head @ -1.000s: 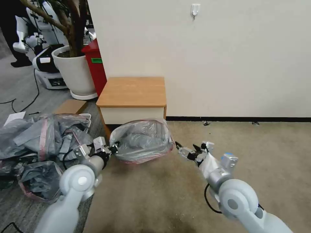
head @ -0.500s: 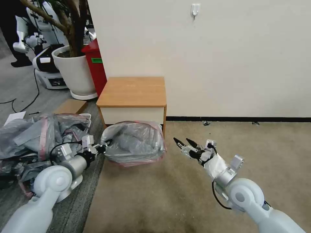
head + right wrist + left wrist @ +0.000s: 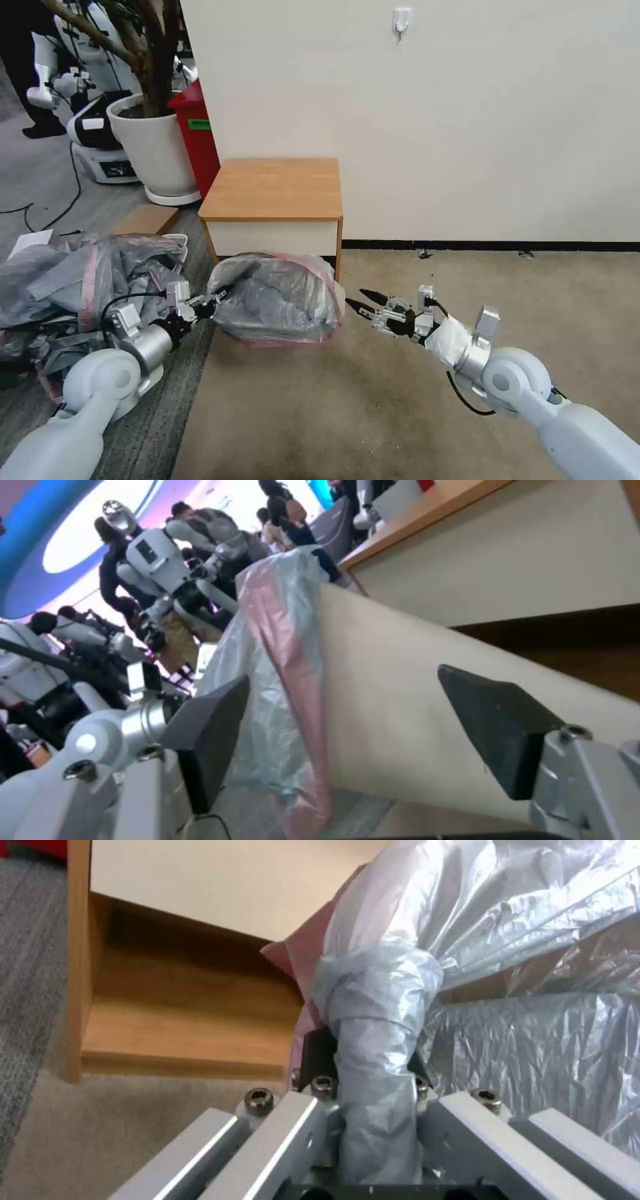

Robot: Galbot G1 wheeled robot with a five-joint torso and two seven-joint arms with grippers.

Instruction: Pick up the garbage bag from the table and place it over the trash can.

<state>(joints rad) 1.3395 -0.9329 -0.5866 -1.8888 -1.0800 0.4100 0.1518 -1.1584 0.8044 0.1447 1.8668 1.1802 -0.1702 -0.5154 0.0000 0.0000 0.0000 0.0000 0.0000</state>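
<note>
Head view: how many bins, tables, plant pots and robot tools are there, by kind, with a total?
Bins: 2, the trash can under the garbage bag and the red bin
Tables: 1, the table
Plant pots: 1, the white pot
Tools: 2, left tool and right tool
Total: 6

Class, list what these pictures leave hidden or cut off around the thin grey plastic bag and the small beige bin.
- Head view: the beige trash can shows just a corner; the grey garbage bag drapes the rest.
- Left wrist view: the left gripper has its fingertips buried in bunched bag.
- Right wrist view: the bin's base is cut off by the right edge of the picture.
</note>
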